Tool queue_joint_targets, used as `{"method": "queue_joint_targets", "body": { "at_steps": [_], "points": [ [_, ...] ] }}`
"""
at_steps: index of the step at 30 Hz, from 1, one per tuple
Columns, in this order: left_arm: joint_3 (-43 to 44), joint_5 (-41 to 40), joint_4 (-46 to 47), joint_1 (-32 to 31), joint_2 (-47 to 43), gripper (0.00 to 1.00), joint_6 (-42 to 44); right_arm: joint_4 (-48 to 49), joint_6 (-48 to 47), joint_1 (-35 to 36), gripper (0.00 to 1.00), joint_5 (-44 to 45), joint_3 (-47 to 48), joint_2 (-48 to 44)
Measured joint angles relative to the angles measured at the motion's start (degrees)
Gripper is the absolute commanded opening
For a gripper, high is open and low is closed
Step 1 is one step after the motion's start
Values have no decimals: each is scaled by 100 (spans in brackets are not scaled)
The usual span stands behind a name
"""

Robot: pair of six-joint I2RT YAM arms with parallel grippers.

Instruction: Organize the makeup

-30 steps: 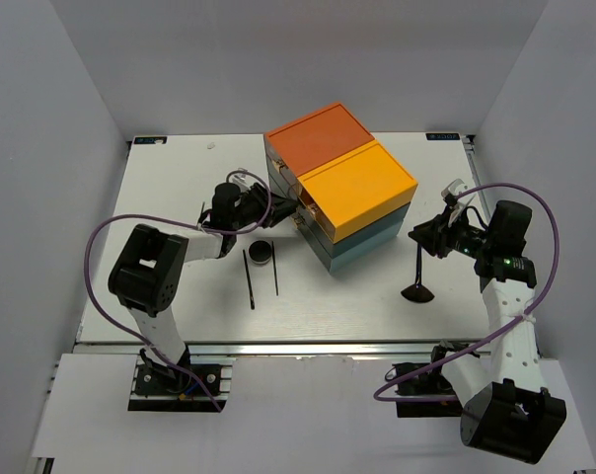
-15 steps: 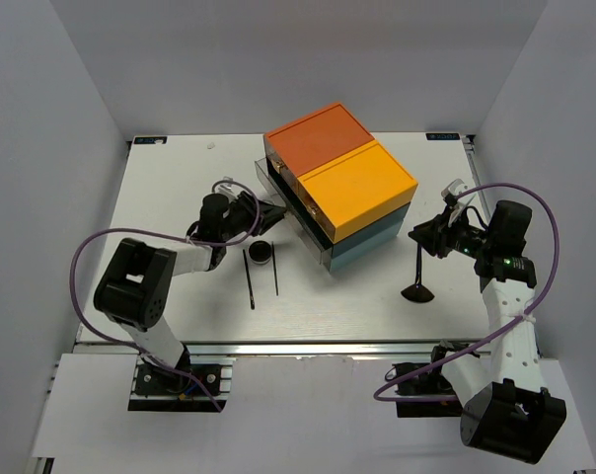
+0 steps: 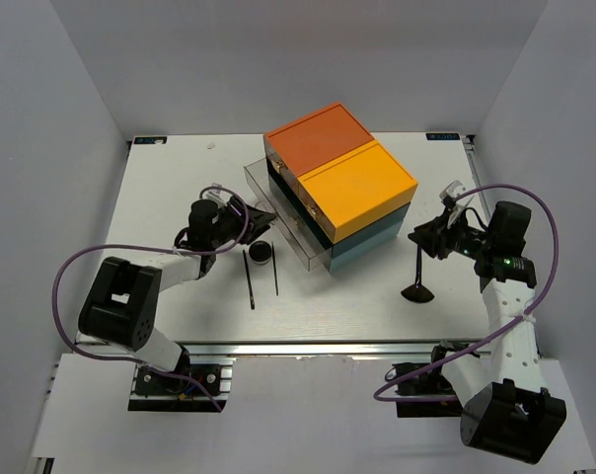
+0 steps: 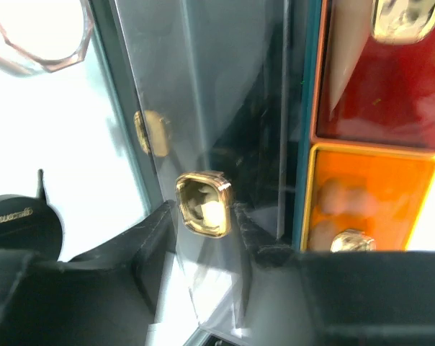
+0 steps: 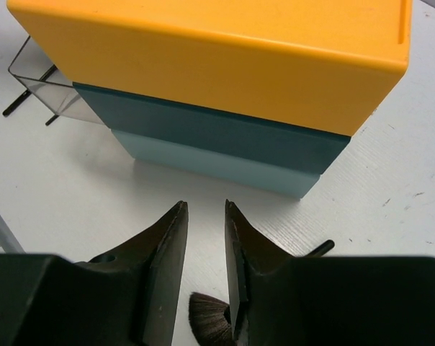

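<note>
Left tool (image 4: 203,215): fingers opening around the gold knob (image 4: 203,204) of a clear drawer (image 3: 278,212). The drawer stands drawn out of the box's left face, farther than a second ago, when its front sat close against the box. The left arm has swung back toward the left edge of the worktop (image 3: 160,197) with it. Second and third gold knobs show in the left wrist view, one on the drawer's side and one on an orange-fronted compartment. Round black compact (image 3: 262,253): on the worktop just near-side of the left tool, place unchanged. Two thin black sticks (image 3: 250,281): lying side by side just beyond the compact toward the near edge, unmoved. Round pinkish jar (image 4: 37,32): seen at the top-left corner of the left wrist view, beside the drawer's clear wall; whether it touches cannot be told. Right tool (image 5: 204,209): fingers slightly spread with a narrow bare gap, pinching nothing, hanging to the right of the box; pose same as before. Black flared brush (image 3: 417,286): on the worktop directly by the right tool, bristles showing between its fingers in the wrist view, unmoved. Drawer box (image 3: 362,188): orange block at the rear, yellow block in front, teal tier beneath, mid-worktop, in the same spot.
</note>
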Motion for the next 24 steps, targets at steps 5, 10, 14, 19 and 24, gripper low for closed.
{"method": "queue_joint_targets", "body": {
  "at_steps": [5, 10, 14, 19, 24],
  "points": [
    [13, 35, -566, -4, -129, 80, 295, -365, -254, 0, 39, 149, 2, -2],
    [186, -168, -1440, 15, -680, 86, 660, -741, -306, 0, 58, 885, -22, -48],
    [282, -540, -2107, 66, -1598, 87, 1016, -946, -280, 0, 62, 1558, -247, -87],
    [293, -979, -2874, 190, -2610, 82, 1373, -1147, -111, 4, 66, 2081, -590, -59],
    [52, -1228, -3359, 348, -3126, 79, 1545, -1119, 83, 33, 66, 2387, -595, 232]
  ]
}}
